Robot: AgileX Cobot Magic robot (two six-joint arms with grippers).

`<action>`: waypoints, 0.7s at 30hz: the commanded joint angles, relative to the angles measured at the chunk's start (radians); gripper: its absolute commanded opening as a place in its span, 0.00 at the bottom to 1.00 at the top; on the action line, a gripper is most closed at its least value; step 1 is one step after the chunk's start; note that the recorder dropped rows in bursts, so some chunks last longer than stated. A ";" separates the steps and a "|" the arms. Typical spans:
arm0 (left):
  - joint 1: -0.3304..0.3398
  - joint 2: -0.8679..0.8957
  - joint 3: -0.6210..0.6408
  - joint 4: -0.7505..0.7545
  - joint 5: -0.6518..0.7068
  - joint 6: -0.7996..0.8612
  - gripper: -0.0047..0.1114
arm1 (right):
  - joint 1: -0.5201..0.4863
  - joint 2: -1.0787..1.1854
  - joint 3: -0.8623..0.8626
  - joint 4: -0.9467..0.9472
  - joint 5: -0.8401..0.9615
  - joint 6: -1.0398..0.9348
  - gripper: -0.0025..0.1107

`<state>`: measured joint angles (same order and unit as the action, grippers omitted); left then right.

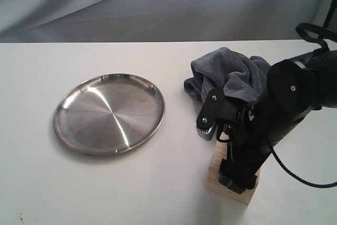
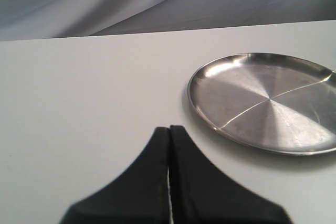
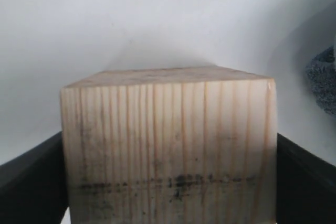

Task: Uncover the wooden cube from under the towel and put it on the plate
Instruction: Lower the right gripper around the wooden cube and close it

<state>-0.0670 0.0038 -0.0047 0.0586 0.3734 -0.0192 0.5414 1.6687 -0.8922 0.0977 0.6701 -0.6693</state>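
The plate (image 1: 109, 114) is a round, shallow disc of polished steel with a low raised rim. It lies flat on the matte white table (image 1: 79, 183), left of centre. Fine circular brushing catches the light in bright streaks that fan out from its middle, which are plain in the left wrist view too (image 2: 265, 100).

The towel (image 1: 229, 75) is a fluffy slate-blue cloth, bunched into a soft heap of folds well to the right of the plate. A nubbly edge of it shows in the right wrist view (image 3: 323, 80).

The cube (image 1: 218, 175) is out from under the towel and sits near the front edge of the table, in front of the heap and apart from the plate. It is pale tan wood with sharp corners. Close up (image 3: 168, 156) it shows straight parallel grain lines and a dark smudged band across its face.

The right gripper (image 1: 224, 154) is black and hard-edged, and it straddles the cube. Its fingers (image 3: 31, 182) press flat against two opposite sides with no gap showing, so it has hold of the block. I cannot tell whether the cube's base touches the table.

The left gripper (image 2: 169, 132) holds nothing. Its two black tapered fingers are closed together, tip to tip, above bare table beside the plate.

Behind the table hangs a pale grey backdrop (image 1: 158, 3) with long, soft creases.
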 commanded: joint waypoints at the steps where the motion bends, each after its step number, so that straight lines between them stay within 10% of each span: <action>1: -0.002 -0.004 0.005 -0.002 -0.012 -0.005 0.04 | -0.004 0.000 0.000 -0.013 0.040 -0.008 0.13; 21: -0.002 -0.004 0.005 -0.002 -0.012 -0.005 0.04 | -0.004 -0.004 -0.030 0.001 0.056 -0.008 0.02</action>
<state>-0.0670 0.0038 -0.0047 0.0586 0.3734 -0.0192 0.5414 1.6687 -0.9009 0.0977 0.7045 -0.6709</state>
